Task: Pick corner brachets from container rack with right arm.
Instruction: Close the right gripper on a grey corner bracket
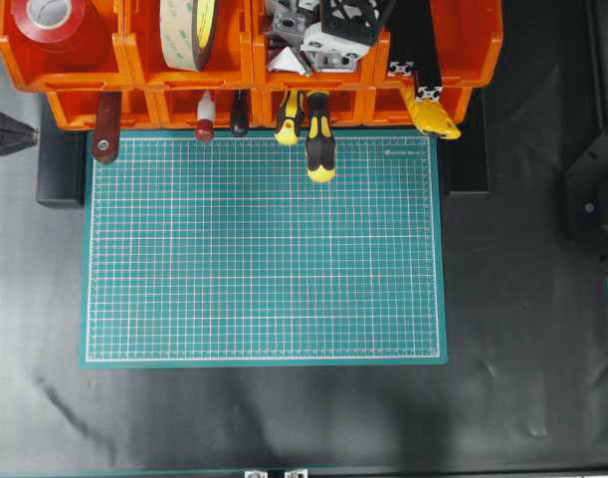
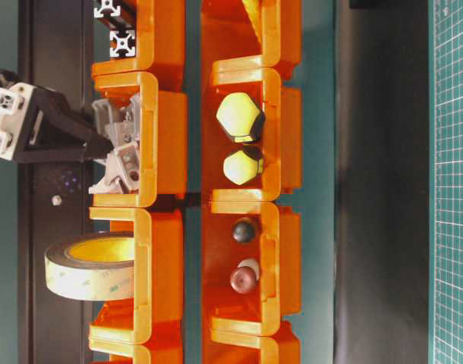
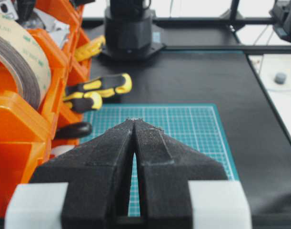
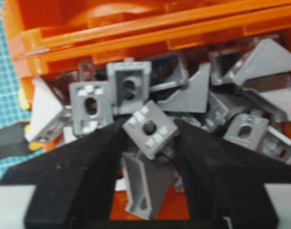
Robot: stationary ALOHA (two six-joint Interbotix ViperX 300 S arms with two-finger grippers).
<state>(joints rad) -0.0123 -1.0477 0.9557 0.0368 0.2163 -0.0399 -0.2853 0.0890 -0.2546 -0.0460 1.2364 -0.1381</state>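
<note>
The orange container rack (image 1: 85, 75) runs along the back of the table; it also shows in the table-level view (image 2: 170, 136) and in both wrist views (image 3: 12, 143) (image 4: 135, 28). Silver-grey corner brachets (image 1: 328, 50) (image 2: 125, 159) fill one upper bin as a loose pile (image 4: 197, 90). My right gripper (image 1: 318, 40) (image 2: 102, 148) (image 4: 150, 131) reaches into that bin, its jaws open around one tilted bracket (image 4: 150, 128). A second bracket (image 4: 145, 191) lies lower between the fingers. My left gripper (image 3: 135, 121) (image 1: 5, 129) is shut and empty at the left of the mat.
A green cutting mat (image 1: 264, 249) lies in front of the rack. Yellow-black screwdriver handles (image 1: 318, 139) stick out of the lower bins over the mat. A tape roll (image 1: 189, 30) and red tape (image 1: 50, 20) fill other upper bins. Black bars (image 1: 413, 70) lean at the right.
</note>
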